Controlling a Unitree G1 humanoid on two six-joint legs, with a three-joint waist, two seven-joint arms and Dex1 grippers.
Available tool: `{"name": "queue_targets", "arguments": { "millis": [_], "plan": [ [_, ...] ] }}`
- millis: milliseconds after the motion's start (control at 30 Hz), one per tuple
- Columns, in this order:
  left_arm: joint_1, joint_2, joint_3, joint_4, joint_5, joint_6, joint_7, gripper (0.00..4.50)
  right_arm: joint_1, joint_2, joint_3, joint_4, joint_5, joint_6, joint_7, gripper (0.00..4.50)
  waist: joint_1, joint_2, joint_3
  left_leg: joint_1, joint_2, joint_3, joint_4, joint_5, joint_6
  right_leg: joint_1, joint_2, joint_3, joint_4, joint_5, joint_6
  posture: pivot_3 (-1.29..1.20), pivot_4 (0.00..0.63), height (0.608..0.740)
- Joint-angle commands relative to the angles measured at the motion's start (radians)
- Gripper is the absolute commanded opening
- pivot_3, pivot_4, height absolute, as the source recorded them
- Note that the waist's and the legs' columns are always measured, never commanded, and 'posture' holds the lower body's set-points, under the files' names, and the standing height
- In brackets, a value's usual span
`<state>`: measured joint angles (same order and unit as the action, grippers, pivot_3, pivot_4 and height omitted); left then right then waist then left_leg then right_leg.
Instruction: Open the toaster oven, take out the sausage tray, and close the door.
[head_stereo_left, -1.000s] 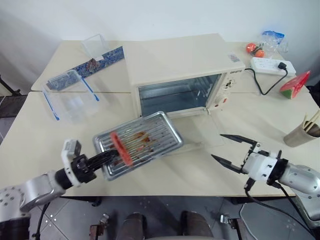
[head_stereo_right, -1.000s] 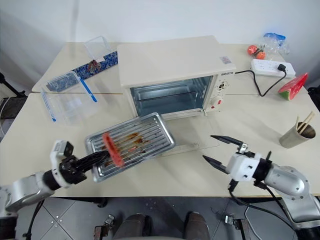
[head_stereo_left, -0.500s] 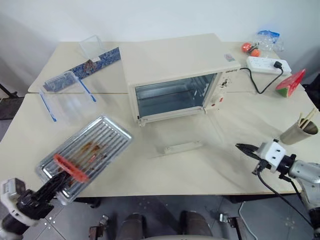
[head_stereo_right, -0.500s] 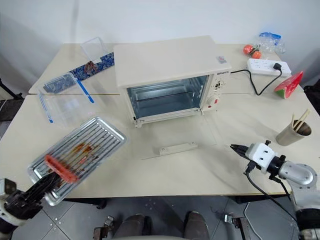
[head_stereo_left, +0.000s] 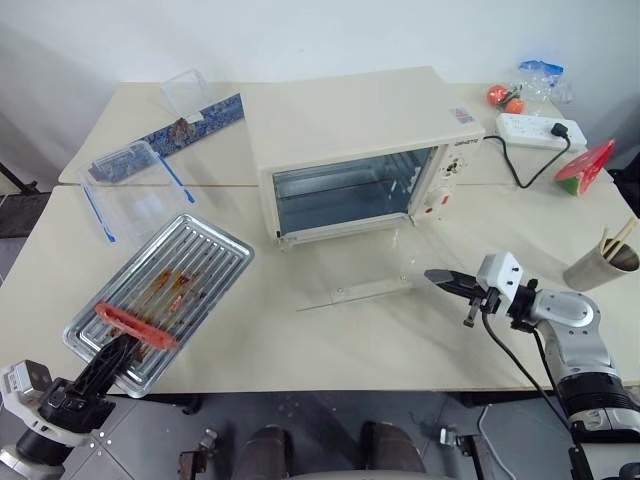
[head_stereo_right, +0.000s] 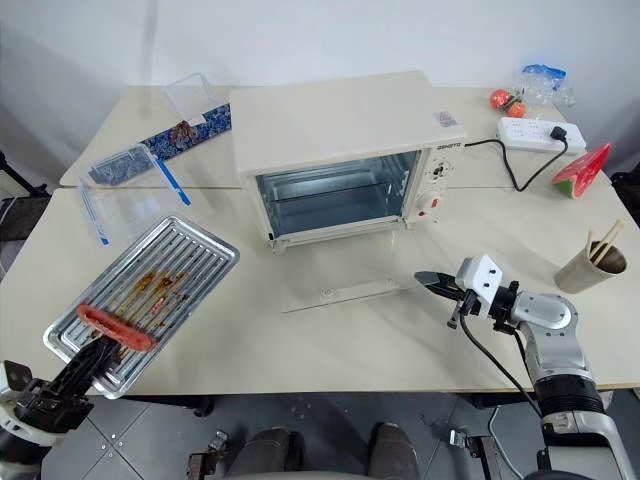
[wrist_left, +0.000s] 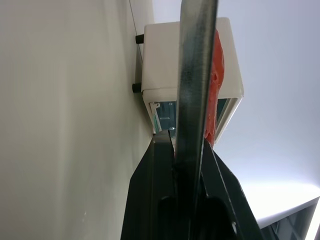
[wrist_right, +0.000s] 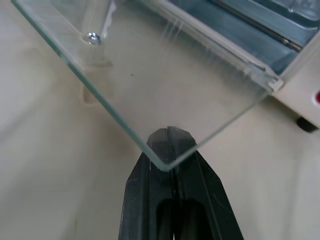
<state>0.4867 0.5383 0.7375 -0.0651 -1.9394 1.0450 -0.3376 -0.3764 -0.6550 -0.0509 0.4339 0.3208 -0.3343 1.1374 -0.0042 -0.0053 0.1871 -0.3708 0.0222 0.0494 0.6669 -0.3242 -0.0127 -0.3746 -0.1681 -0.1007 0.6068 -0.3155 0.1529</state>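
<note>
Two grippers visible. Left gripper (head_stereo_left: 112, 362), lower left, clamps near edge of sausage tray (head_stereo_left: 180, 285) holding red sausage (head_stereo_left: 135, 324). Toaster oven (head_stereo_left: 352, 150) at centre, glass door (head_stereo_left: 355, 265) folded down. Right gripper (head_stereo_left: 442, 277), fingers closed, tips under door's front right corner.

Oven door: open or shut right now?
Open. The door lies folded down flat in front of the toaster oven, whose inside is exposed and holds no tray.
</note>
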Motion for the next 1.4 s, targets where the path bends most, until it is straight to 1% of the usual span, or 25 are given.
{"name": "queue_targets", "arguments": {
  "millis": [33, 233, 367, 467, 633, 700, 767, 900, 933, 967, 1000, 1033, 1100, 1167, 1267, 1367, 1400],
  "plan": [
    [-0.005, 0.023, 0.006, 0.012, -0.033, -0.001, -0.001, 0.00, 0.010, -0.014, -0.056, -0.133, 0.063, 0.042, -0.012, 0.03, 0.000, 0.000, 0.000, 0.000, 0.000, 0.000, 0.000, 0.000, 0.000, 0.000, 0.000, 0.000, 0.000, 0.000, 0.000, 0.00, 0.150, 0.740],
    [-0.017, 0.056, 0.002, 0.055, -0.033, 0.005, -0.005, 0.00, -0.007, -0.018, -0.103, -0.235, 0.095, 0.114, -0.059, 0.03, 0.000, 0.000, 0.000, 0.000, 0.000, 0.000, 0.000, -0.001, -0.001, 0.000, 0.001, 0.000, 0.000, 0.000, 0.000, 0.00, 0.150, 0.740],
    [-0.024, 0.086, 0.002, 0.093, -0.015, 0.023, -0.020, 0.00, -0.072, -0.005, -0.135, -0.254, 0.112, 0.164, -0.114, 0.03, -0.001, 0.000, 0.000, 0.000, 0.001, 0.001, 0.000, -0.001, 0.000, -0.001, 0.001, 0.000, 0.000, 0.000, 0.000, 0.00, 0.150, 0.740],
    [-0.027, 0.110, -0.004, 0.107, -0.006, 0.045, -0.033, 0.00, -0.100, 0.010, -0.134, -0.254, 0.117, 0.182, -0.135, 0.03, -0.001, 0.000, 0.000, 0.000, 0.001, 0.001, 0.000, -0.001, -0.001, -0.001, 0.001, 0.000, 0.000, 0.000, 0.000, 0.00, 0.150, 0.740],
    [-0.037, 0.129, -0.009, 0.116, 0.011, 0.068, -0.052, 0.00, -0.107, 0.018, -0.135, -0.282, 0.129, 0.220, -0.145, 0.03, 0.001, 0.000, 0.000, 0.000, 0.003, 0.002, -0.001, -0.003, -0.001, -0.001, 0.002, -0.001, 0.000, 0.000, 0.000, 0.00, 0.150, 0.740],
    [-0.047, 0.136, -0.024, 0.109, 0.014, 0.086, -0.063, 0.00, -0.097, 0.013, -0.140, -0.296, 0.127, 0.230, -0.141, 0.03, 0.001, 0.000, 0.000, 0.000, 0.003, 0.002, -0.001, -0.004, -0.001, -0.001, 0.002, -0.001, 0.000, 0.000, 0.000, 0.00, 0.150, 0.740],
    [-0.056, 0.158, -0.056, 0.099, 0.060, 0.116, -0.085, 0.00, -0.057, -0.010, -0.154, -0.336, 0.155, 0.301, -0.133, 0.03, 0.002, 0.000, 0.000, 0.000, 0.003, 0.002, -0.001, -0.004, -0.001, -0.001, 0.002, -0.001, 0.000, 0.000, 0.000, 0.00, 0.150, 0.740],
    [-0.099, 0.204, -0.128, 0.077, 0.130, 0.166, -0.129, 0.00, 0.077, -0.042, -0.210, -0.472, 0.230, 0.408, -0.138, 0.03, 0.008, 0.000, 0.000, -0.001, 0.003, 0.002, -0.001, -0.004, 0.000, -0.001, 0.002, -0.002, 0.000, 0.000, 0.000, 0.00, 0.150, 0.740],
    [-0.128, 0.213, -0.150, 0.074, 0.138, 0.174, -0.131, 0.00, 0.129, -0.050, -0.225, -0.515, 0.238, 0.417, -0.133, 0.37, 0.006, 0.000, 0.000, -0.001, 0.003, 0.002, -0.001, -0.005, 0.000, -0.001, 0.002, -0.002, -0.001, 0.000, 0.000, 0.00, 0.150, 0.740],
    [-0.148, 0.220, -0.162, 0.075, 0.145, 0.181, -0.137, 0.00, 0.166, -0.055, -0.235, -0.550, 0.244, 0.426, -0.133, 0.58, 0.007, 0.000, 0.000, -0.001, 0.003, 0.003, -0.001, -0.005, 0.000, -0.001, 0.002, -0.002, -0.001, 0.000, 0.000, 0.00, 0.150, 0.740],
    [-0.204, 0.230, -0.212, 0.067, 0.171, 0.197, -0.138, 0.00, 0.243, -0.063, -0.261, -0.610, 0.260, 0.444, -0.130, 0.83, 0.006, 0.000, 0.000, -0.001, 0.003, 0.003, -0.001, -0.005, 0.000, -0.001, 0.002, -0.002, -0.001, 0.000, 0.000, 0.00, 0.150, 0.740],
    [-0.244, 0.237, -0.246, 0.063, 0.189, 0.209, -0.139, 0.00, 0.294, -0.068, -0.280, -0.651, 0.271, 0.457, -0.129, 1.24, 0.010, 0.000, 0.000, 0.000, 0.003, 0.003, -0.001, -0.005, 0.000, -0.001, 0.003, -0.002, -0.001, 0.000, 0.000, 0.00, 0.150, 0.740],
    [-0.348, 0.250, -0.332, 0.072, 0.255, 0.241, -0.159, 0.00, 0.403, -0.074, -0.311, -0.737, 0.286, 0.466, -0.120, 1.82, 0.027, 0.001, 0.000, 0.000, 0.003, 0.003, -0.001, -0.005, 0.000, -0.001, 0.003, -0.002, -0.001, 0.000, 0.000, 0.00, 0.150, 0.740],
    [-0.430, 0.248, -0.385, 0.098, 0.296, 0.263, -0.176, 0.00, 0.465, -0.062, -0.332, -0.789, 0.291, 0.454, -0.124, 2.48, 0.027, 0.000, 0.000, 0.000, 0.003, 0.005, -0.001, -0.005, 0.000, -0.001, 0.003, -0.002, -0.002, 0.000, 0.000, 0.00, 0.150, 0.740],
    [-0.604, 0.218, -0.493, 0.147, 0.375, 0.296, -0.191, 0.00, 0.562, -0.048, -0.359, -0.830, 0.302, 0.402, -0.071, 3.52, 0.021, 0.000, 0.000, 0.001, 0.003, 0.008, -0.001, -0.005, 0.000, -0.002, 0.003, 0.001, -0.001, 0.000, 0.000, 0.00, 0.150, 0.740],
    [-0.726, 0.183, -0.556, 0.204, 0.446, 0.323, -0.191, 0.00, 0.636, -0.083, -0.373, -0.863, 0.339, 0.453, -0.032, 4.44, 0.028, 0.000, 0.000, 0.001, 0.004, 0.008, -0.001, -0.005, 0.000, -0.002, 0.004, 0.000, -0.001, 0.000, 0.000, 0.00, 0.150, 0.740],
    [-0.791, 0.153, -0.591, 0.236, 0.489, 0.325, -0.182, 0.00, 0.662, -0.083, -0.391, -0.878, 0.360, 0.470, -0.031, 4.48, 0.029, 0.000, 0.000, 0.001, 0.004, 0.008, -0.001, -0.005, 0.000, -0.002, 0.004, 0.000, -0.001, 0.000, 0.001, 0.00, 0.150, 0.740]
  ]
}}
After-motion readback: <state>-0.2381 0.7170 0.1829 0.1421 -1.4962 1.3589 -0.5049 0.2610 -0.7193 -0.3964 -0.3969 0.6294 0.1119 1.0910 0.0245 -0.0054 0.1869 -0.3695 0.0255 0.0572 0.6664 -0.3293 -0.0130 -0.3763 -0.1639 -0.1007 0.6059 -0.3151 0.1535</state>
